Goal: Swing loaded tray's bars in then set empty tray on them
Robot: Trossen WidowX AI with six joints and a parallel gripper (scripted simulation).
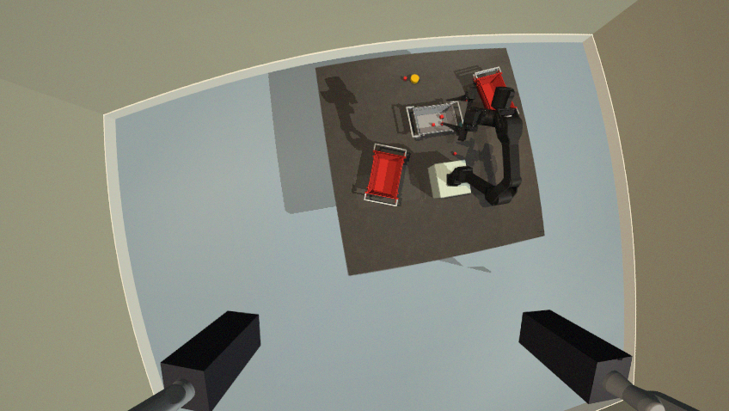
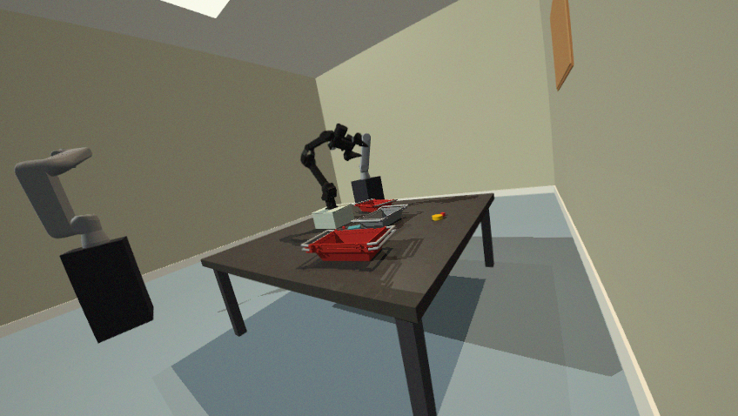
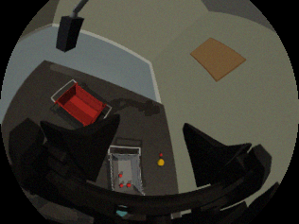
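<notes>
A grey tray point(image 1: 422, 121) point(image 2: 388, 216) point(image 3: 124, 165) stands mid-table with small red blocks point(image 1: 441, 116) point(image 3: 120, 176) inside. Its bar point(image 1: 409, 122) point(image 3: 125, 147) at one end is swung out; the other end's bar is partly hidden by the arm in the top view but looks swung out in the exterior view. A red tray point(image 1: 386, 174) point(image 2: 348, 251) point(image 3: 85, 106) looks empty, with bars out at both ends. Another red tray point(image 1: 491, 88) point(image 2: 374, 205) stands at the far right, partly hidden by the arm. My gripper point(image 1: 444, 111) point(image 2: 364, 150) point(image 3: 152, 122) is open and empty, high above the table.
A yellow disc point(image 1: 414, 78) point(image 2: 437, 217) point(image 3: 161, 163) lies beside a small red block point(image 1: 405, 77) point(image 3: 161, 154). Another red block point(image 1: 455, 153) lies near the arm's pale base box point(image 1: 451, 191) point(image 2: 325, 219). A teal object point(image 2: 353, 227) point(image 3: 122, 213) lies near the grey tray.
</notes>
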